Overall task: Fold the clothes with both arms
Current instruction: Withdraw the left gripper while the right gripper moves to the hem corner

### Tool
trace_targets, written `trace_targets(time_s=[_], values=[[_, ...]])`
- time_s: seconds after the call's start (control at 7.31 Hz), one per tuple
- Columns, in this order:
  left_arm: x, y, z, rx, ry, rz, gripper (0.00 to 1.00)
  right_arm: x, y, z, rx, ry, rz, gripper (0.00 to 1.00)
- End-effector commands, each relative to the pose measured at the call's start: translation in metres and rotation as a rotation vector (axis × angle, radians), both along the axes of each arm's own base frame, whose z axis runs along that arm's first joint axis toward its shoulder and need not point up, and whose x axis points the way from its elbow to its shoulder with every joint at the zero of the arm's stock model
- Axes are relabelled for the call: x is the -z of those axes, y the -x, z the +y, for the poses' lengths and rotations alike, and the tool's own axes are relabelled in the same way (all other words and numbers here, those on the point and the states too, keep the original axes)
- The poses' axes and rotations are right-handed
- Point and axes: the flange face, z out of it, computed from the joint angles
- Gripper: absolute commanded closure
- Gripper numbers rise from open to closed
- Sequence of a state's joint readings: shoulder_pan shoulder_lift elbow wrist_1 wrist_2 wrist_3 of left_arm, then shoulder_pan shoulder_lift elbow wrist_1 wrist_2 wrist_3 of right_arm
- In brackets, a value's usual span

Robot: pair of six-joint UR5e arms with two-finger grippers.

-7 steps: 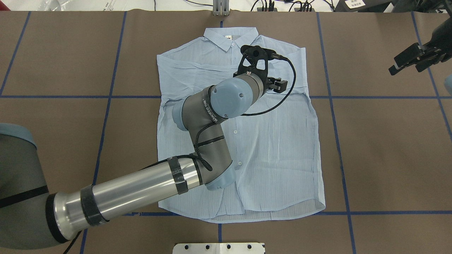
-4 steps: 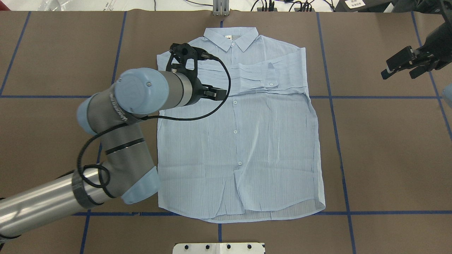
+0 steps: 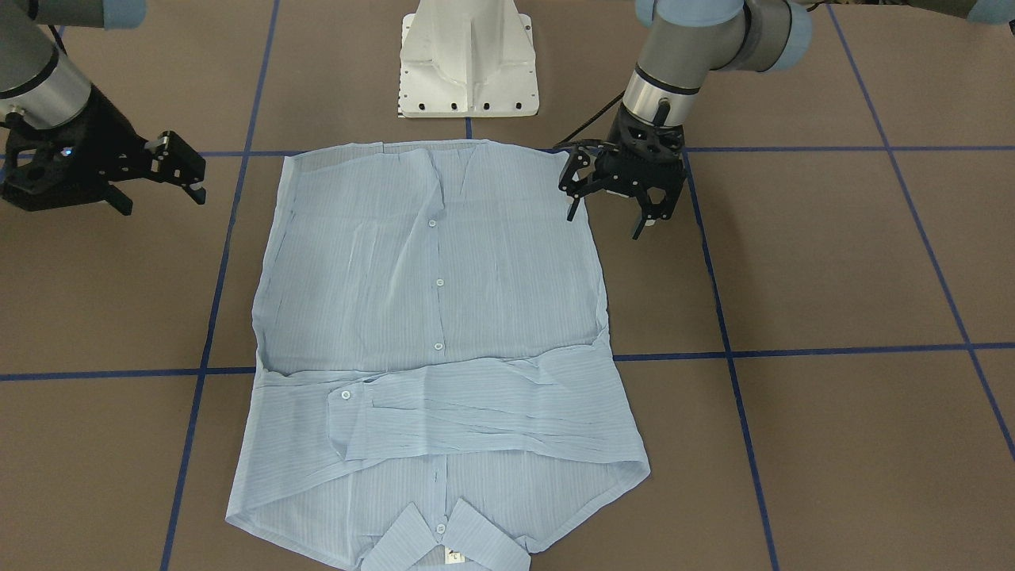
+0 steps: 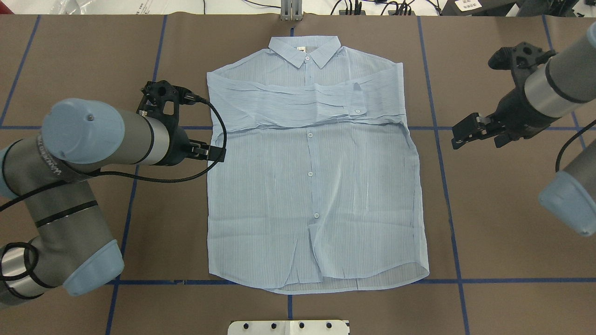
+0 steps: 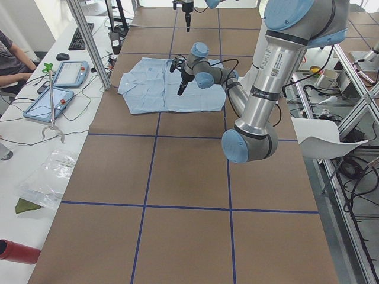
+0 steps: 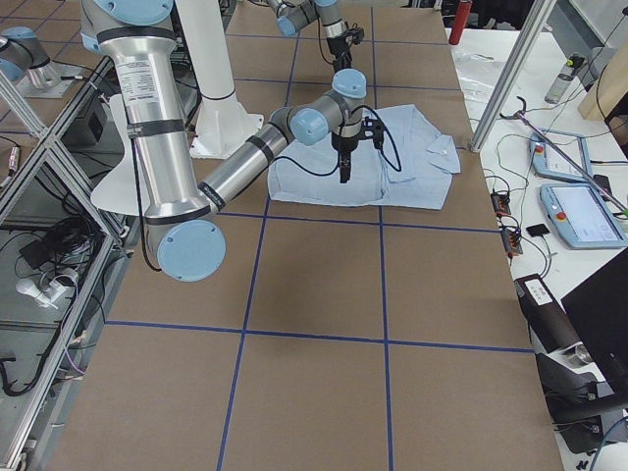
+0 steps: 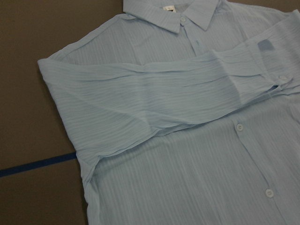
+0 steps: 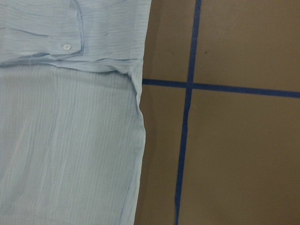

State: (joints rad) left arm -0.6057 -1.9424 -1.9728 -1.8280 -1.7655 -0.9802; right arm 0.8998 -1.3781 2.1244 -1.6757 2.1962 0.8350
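Shirt (image 4: 316, 186) flat, sleeves folded across chest.

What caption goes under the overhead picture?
Light blue shirt lies flat, left gripper and right gripper open at its sides.

Light blue striped shirt (image 7: 187, 154) — sleeve (image 7: 154, 98) folded across chest, collar (image 7: 173, 11) at top, brown table (image 7: 33, 42)

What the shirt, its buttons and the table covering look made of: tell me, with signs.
Shirt: thin woven fabric, probably light cotton or a blend, matte; folded layers show through and it creases finely.
Buttons: likely plastic, pale, smooth.
Table covering: matte brown sheet, perhaps paper or felt; cannot tell which.
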Motion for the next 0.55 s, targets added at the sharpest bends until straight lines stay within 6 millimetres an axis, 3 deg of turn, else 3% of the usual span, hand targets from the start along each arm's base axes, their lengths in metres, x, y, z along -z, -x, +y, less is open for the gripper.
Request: trace_targets(time_s=[0.0, 0.14, 0.27, 0.41], values=[[-0.024, 0.018, 0.003, -0.033, 0.067, -0.019, 0.0, 0.02, 0.066, 0.066, -0.034, 0.03, 0.04, 0.0], [-0.028, 0.025, 0.008, -0.034, 0.068, -0.022, 0.0, 0.022, 0.095, 0.094, -0.04, 0.065, 0.05, 0.0], [-0.023, 0.034, 0.015, -0.032, 0.062, -0.007, 0.0, 0.014, 0.105, 0.112, -0.038, 0.047, 0.007, 0.0], [-0.021, 0.038, 0.018, -0.032, 0.061, -0.001, 0.0, -0.018, 0.1, 0.134, -0.044, 0.029, -0.038, 0.0]])
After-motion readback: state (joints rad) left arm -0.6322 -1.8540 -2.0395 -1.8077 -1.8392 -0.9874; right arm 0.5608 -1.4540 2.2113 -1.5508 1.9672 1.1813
